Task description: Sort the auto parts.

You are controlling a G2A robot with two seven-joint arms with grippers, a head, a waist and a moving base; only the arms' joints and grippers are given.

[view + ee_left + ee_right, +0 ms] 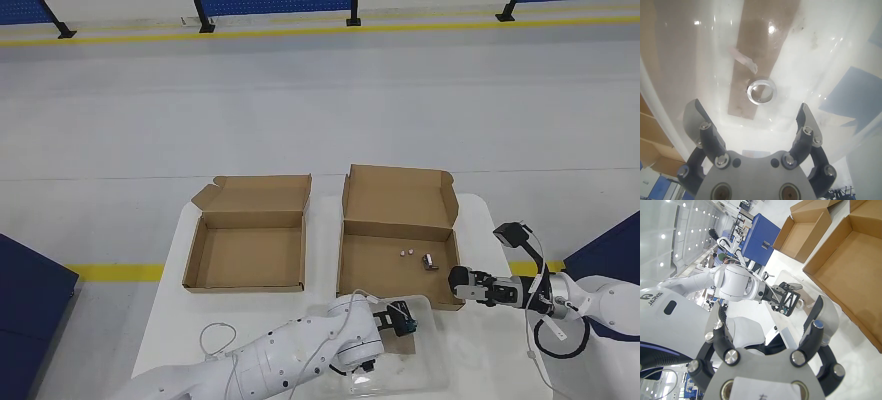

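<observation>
While the left gripper (749,107) hangs open just above it, the metal ring (762,92) lies in the clear bin (668,75) at the table (170,310)'s near edge; probably stiff, slick and weighty, best pinched across its outer rim. The right gripper (769,303), also open, sits by the right edge

Too small to identify: tiny metallic part (429,262) and two pale specks (404,253) in the right-hand brown cardboard box (380,280). Cut off at the top view's lower edge, partly under the left arm (300,355): shallow clear plastic tray (430,340). Half hidden behind the left gripper (799,291): silver metal ring (801,303). Blurred: pale translucent plastic piece (743,59).
</observation>
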